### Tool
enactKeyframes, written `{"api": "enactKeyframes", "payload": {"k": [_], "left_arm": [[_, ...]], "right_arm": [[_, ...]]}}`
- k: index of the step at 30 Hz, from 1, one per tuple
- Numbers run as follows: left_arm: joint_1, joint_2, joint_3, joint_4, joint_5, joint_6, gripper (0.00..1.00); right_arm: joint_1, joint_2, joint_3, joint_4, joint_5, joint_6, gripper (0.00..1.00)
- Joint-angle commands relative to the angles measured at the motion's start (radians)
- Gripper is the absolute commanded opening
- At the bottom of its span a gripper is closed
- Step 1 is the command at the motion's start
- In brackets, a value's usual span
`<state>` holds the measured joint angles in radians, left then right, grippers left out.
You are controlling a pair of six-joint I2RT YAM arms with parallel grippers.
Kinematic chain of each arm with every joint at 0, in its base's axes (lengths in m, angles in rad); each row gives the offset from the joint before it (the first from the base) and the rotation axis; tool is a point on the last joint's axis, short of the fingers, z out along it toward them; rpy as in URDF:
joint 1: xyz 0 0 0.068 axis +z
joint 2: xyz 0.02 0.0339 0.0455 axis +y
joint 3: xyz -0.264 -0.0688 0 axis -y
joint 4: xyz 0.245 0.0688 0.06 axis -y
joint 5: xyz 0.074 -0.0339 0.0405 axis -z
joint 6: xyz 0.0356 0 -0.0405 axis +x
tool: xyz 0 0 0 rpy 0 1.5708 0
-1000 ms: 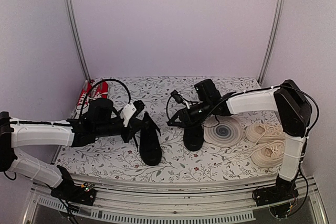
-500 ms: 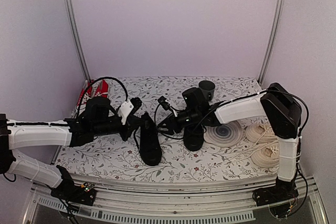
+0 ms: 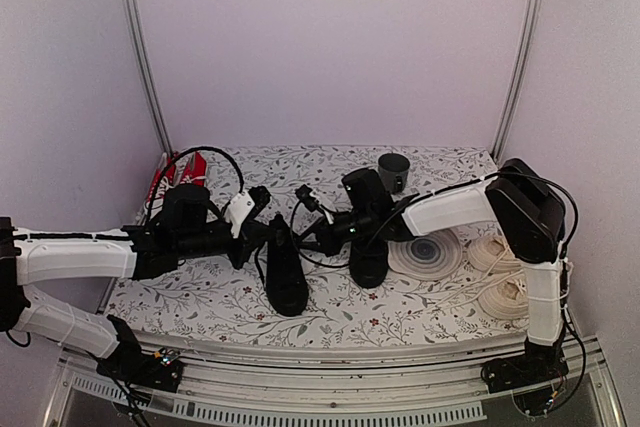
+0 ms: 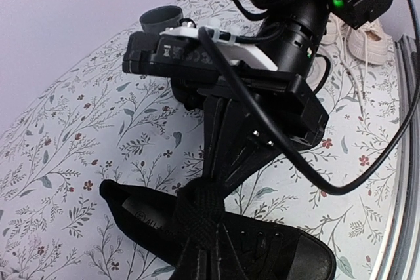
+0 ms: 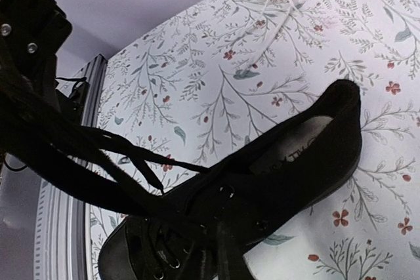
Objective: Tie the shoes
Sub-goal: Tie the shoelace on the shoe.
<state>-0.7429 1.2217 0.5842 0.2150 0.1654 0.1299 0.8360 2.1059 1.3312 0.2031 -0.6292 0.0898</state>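
Two black shoes lie on the flowered table, the left shoe [image 3: 286,277] and the right shoe [image 3: 368,259]. My left gripper [image 3: 268,232] hovers over the left shoe's collar, shut on a black lace [image 4: 205,204] that runs taut from the eyelets [image 5: 131,155]. My right gripper [image 3: 306,237] reaches in from the right. Its fingers [image 4: 220,142] converge on the same lace right beside the left gripper's tips and look shut on it. The left shoe [image 5: 289,181] fills the right wrist view, with loose lace ends trailing over it.
A grey cup [image 3: 394,169] stands at the back behind the right arm. A round patterned disc [image 3: 428,252] and cream sneakers [image 3: 505,277] lie to the right. Small red sneakers [image 3: 180,175] sit at the back left. The table's front edge [image 3: 330,342] runs just beyond the shoes' toes.
The right gripper has moved left from above the right shoe to the left shoe's lace and closed there, uncovering the grey cup. The left gripper has stayed shut, nudging slightly left.
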Motion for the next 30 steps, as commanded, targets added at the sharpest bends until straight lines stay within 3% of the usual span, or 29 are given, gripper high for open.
{"api": "enactKeyframes", "payload": {"k": [1,7,14,18,23,30], "left_arm": [[0.013,-0.021,-0.005,0.012,0.021,0.010,0.00],[0.013,-0.016,-0.003,-0.002,0.040,0.049,0.00],[0.013,-0.021,-0.003,0.020,0.058,0.073,0.00],[0.013,-0.028,-0.004,0.020,0.059,0.078,0.00],[0.013,-0.044,-0.016,0.029,0.064,0.081,0.00],[0.011,-0.008,-0.020,0.060,0.109,0.049,0.00]], "right_arm": [[-0.026,-0.014,0.008,0.019,0.022,-0.012,0.01],[-0.085,-0.058,0.045,0.040,-0.063,0.103,0.01],[-0.068,0.086,0.191,0.153,-0.261,0.447,0.01],[-0.031,0.127,0.218,0.166,-0.398,0.510,0.01],[-0.025,0.088,0.148,0.094,-0.500,0.474,0.01],[-0.012,0.115,0.275,-0.372,-0.559,0.150,0.01]]}}
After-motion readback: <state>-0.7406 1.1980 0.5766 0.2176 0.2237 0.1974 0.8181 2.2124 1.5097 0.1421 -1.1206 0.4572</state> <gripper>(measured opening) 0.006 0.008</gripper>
